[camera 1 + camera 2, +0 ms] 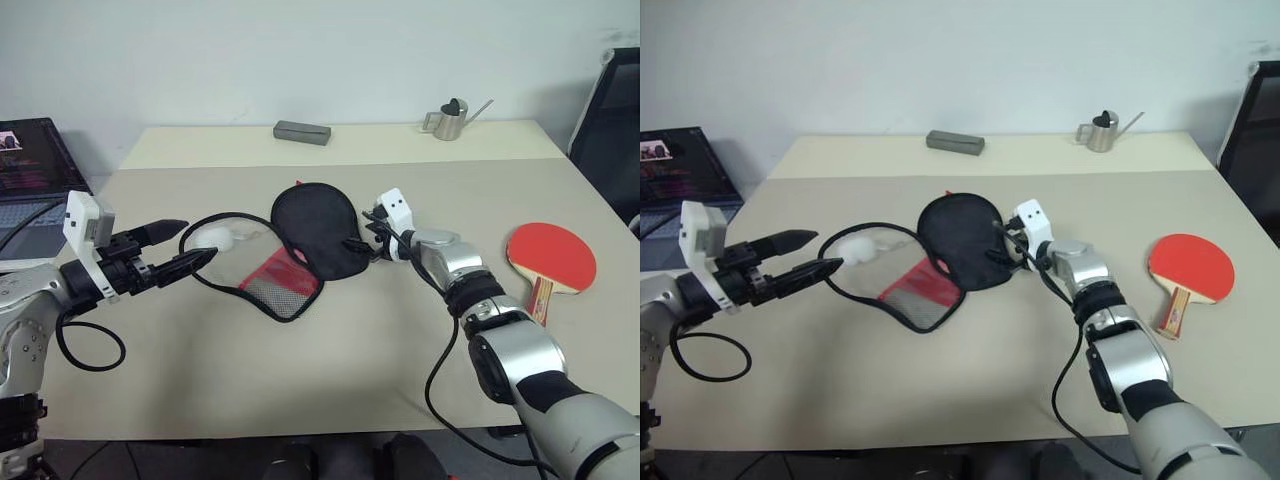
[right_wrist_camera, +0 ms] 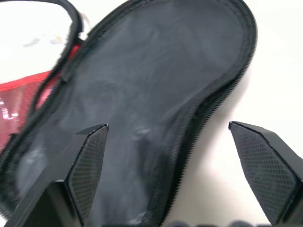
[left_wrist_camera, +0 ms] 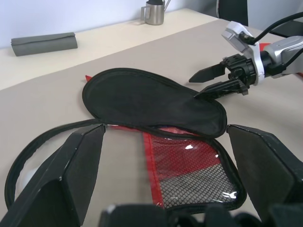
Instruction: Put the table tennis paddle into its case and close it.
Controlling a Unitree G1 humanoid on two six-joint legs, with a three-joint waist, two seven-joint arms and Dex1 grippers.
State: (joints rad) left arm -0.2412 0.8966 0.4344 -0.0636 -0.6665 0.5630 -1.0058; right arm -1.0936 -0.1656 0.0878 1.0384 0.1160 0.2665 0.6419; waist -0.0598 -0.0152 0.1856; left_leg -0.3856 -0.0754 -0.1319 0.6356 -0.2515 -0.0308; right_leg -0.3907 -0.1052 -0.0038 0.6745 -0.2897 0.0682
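Note:
The case (image 1: 318, 228) lies unzipped at the table's middle. Its black-lined flap lies opened out on the table beside the red mesh half (image 1: 280, 283), and a white pom-pom (image 1: 215, 238) rests at its left. The table tennis paddle (image 1: 551, 255) lies flat, red face up, near the right edge, apart from both grippers. My right gripper (image 1: 373, 236) is open at the flap's right rim, and the wrist view shows the zipper edge (image 2: 208, 109) between its fingers. My left gripper (image 1: 188, 247) is open and level, just left of the pom-pom and the zipper loop, pointing at the case (image 3: 151, 97).
A grey oblong pouch (image 1: 302, 132) and a small metal watering can (image 1: 452, 120) stand at the table's far side. A dark laptop (image 1: 30, 165) sits off the left edge and a black chair (image 1: 615, 110) stands at the right. The near table top (image 1: 330, 370) is bare.

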